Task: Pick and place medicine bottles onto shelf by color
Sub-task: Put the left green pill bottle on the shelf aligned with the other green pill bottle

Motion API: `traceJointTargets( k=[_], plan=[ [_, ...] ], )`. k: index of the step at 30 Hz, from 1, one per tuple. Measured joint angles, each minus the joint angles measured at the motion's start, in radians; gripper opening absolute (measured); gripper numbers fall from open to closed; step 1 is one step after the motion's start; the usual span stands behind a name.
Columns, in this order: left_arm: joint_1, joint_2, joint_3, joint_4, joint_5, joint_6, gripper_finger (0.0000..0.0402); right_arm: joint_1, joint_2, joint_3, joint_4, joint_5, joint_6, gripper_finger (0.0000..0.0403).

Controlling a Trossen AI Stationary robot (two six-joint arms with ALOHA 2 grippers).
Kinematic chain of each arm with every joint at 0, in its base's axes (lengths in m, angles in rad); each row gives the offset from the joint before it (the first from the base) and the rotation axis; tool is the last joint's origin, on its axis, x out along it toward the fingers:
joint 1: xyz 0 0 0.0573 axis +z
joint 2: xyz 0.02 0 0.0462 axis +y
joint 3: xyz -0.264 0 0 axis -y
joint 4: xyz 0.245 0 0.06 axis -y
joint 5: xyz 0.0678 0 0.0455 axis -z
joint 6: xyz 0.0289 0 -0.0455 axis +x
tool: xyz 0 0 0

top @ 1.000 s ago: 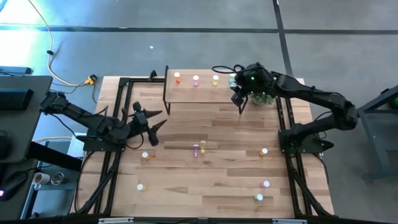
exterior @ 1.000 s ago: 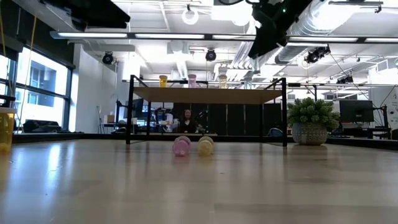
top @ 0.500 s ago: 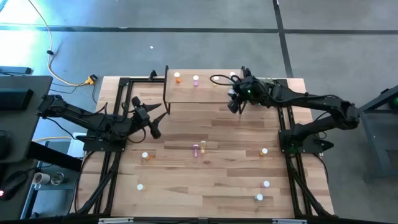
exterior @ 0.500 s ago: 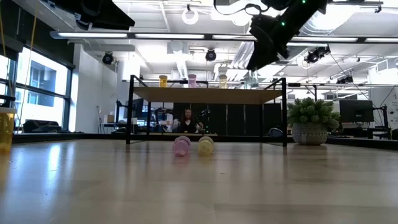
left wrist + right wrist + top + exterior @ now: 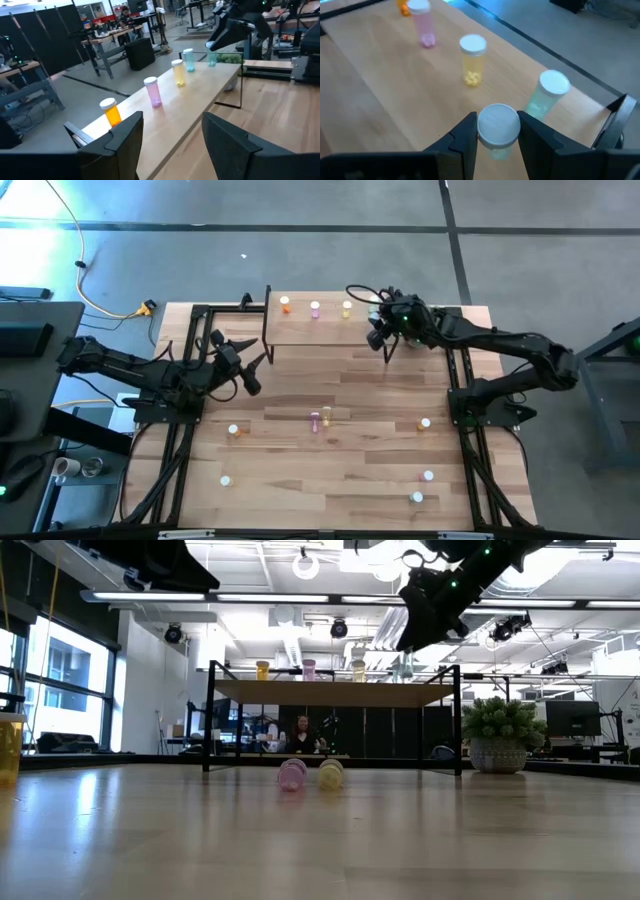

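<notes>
The shelf (image 5: pixel 310 328) stands at the table's far edge with orange (image 5: pixel 285 305), pink (image 5: pixel 315 308) and yellow (image 5: pixel 347 308) bottles upright on it. A green bottle (image 5: pixel 547 95) stands near its right end. My right gripper (image 5: pixel 498 131) is over the shelf's right end, shut on a second green bottle (image 5: pixel 496 150); it also shows in the low view (image 5: pixel 428 618). My left gripper (image 5: pixel 246 366) is open and empty, left of the shelf. A pink bottle (image 5: pixel 292 774) and a yellow bottle (image 5: pixel 331 774) lie on their sides mid-table. My right gripper pinches the green bottle's white cap (image 5: pixel 498 124) between its two fingers, one on each side. The fingers come from above, at a slant. The bottle hangs upright below them over the shelf board; whether its base touches the board I cannot tell.
A small potted plant (image 5: pixel 503 737) stands right of the shelf. More bottles stand scattered on the table: an orange one at the left (image 5: pixel 233 430), an orange one at the right (image 5: pixel 424 423), and others near the front (image 5: pixel 226 479) (image 5: pixel 416 497).
My right gripper has come a little down and toward the table's left over the shelf's right end, still shut on the green bottle. My left gripper has gone toward the table's far edge, nearer the shelf, and stays open.
</notes>
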Motion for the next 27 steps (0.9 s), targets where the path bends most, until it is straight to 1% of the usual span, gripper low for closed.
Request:
traceJointTargets(
  k=[5,9,27],
  plan=[
    [0.016,0.0,0.0,0.0,0.0,0.025,0.0193,-0.001,0.024,0.0,0.007,0.0,0.045,0.0112],
    [0.018,0.0,0.0,0.0,0.0,0.033,0.0193,0.001,0.024,0.0,0.008,0.053,0.056,0.0112],
    [0.017,0.0,0.0,-0.024,-0.001,0.034,0.0193,-0.006,0.082,0.003,0.033,0.072,0.135,0.0112]
  ],
)
